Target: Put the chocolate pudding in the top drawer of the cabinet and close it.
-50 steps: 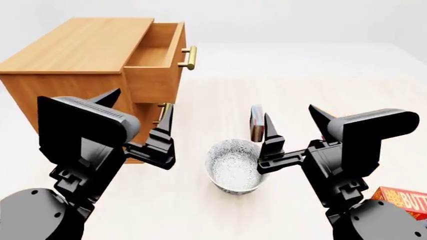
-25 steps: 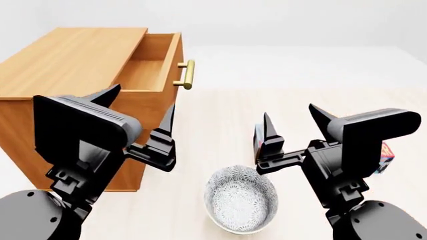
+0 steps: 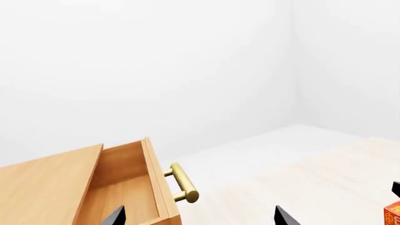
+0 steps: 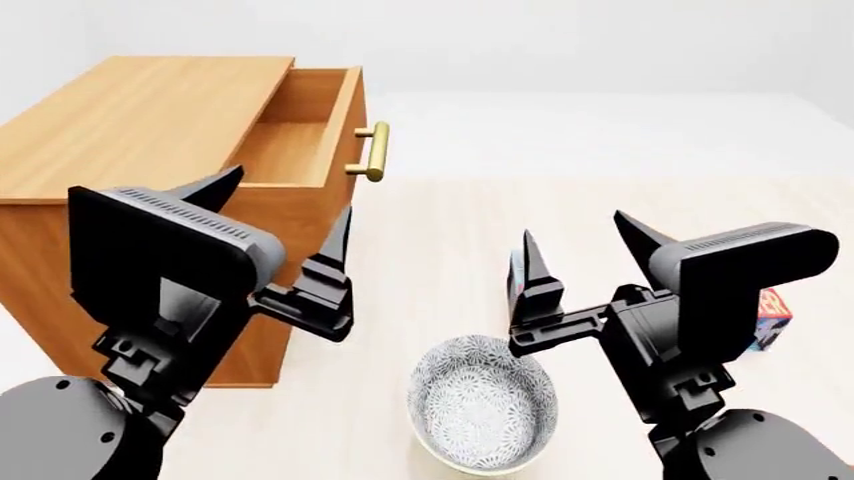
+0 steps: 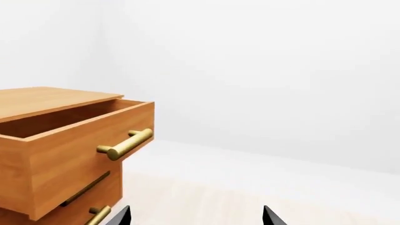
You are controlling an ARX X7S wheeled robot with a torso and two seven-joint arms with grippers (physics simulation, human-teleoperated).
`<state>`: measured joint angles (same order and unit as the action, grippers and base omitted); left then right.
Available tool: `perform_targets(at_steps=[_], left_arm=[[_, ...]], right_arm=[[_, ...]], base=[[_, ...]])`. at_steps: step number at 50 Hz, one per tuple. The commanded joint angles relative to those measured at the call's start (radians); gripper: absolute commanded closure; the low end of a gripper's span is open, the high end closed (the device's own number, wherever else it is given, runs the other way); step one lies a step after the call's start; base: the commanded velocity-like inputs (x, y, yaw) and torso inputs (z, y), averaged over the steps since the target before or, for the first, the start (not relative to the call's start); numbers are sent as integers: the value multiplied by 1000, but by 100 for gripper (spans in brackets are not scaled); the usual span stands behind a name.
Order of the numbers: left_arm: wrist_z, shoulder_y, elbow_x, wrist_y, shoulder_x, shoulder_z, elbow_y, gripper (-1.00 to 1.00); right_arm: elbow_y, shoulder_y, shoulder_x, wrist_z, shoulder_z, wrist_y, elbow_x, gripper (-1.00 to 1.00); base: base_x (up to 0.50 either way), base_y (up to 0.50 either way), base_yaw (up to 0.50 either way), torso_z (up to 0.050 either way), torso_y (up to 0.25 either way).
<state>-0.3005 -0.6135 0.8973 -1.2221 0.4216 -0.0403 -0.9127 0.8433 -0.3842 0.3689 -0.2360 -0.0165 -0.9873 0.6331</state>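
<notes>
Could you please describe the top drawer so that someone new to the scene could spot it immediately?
Start at the cabinet, the big light-brown wooden box. The top drawer juts from its upper front, pulled open and empty inside. Unlike the shut lower drawer beneath, its horizontal brass handle stands well forward.

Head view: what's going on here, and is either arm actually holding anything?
Neither arm holds anything. The left gripper and right gripper both hang open and empty above the pale table. The light-brown wooden cabinet has its top drawer pulled out, and nothing shows in the part visible. A thin dark box, probably the chocolate pudding, stands mostly hidden behind the right gripper's finger, beyond a patterned white bowl.
</notes>
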Motion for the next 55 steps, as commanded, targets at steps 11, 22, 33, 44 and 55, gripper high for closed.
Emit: perform_targets(at_steps=[11, 22, 33, 44, 55], left_arm=[[-26, -353, 81, -155, -55, 41, 318, -100], [89, -646, -51, -104, -81, 226, 745, -100], [90, -893, -184, -58, -174, 322, 1149, -100], [297, -1198, -326, 57, -308, 502, 1879, -100], [504, -1282, -520, 111, -417, 535, 2221, -100]], right_arm=[[32, -16, -21, -54, 64, -96, 100, -100], [78, 18, -17, -69, 141, -104, 167, -100], [89, 4, -31, -116, 207, -131, 235, -100], [71, 11, -23, -127, 213, -136, 252, -100], [22, 17, -23, -113, 151, -88, 190, -100]], base=[[0, 0, 0, 0, 0], [0, 0, 0, 0, 0], [0, 0, 0, 0, 0], [0, 0, 0, 0, 0], [0, 0, 0, 0, 0]])
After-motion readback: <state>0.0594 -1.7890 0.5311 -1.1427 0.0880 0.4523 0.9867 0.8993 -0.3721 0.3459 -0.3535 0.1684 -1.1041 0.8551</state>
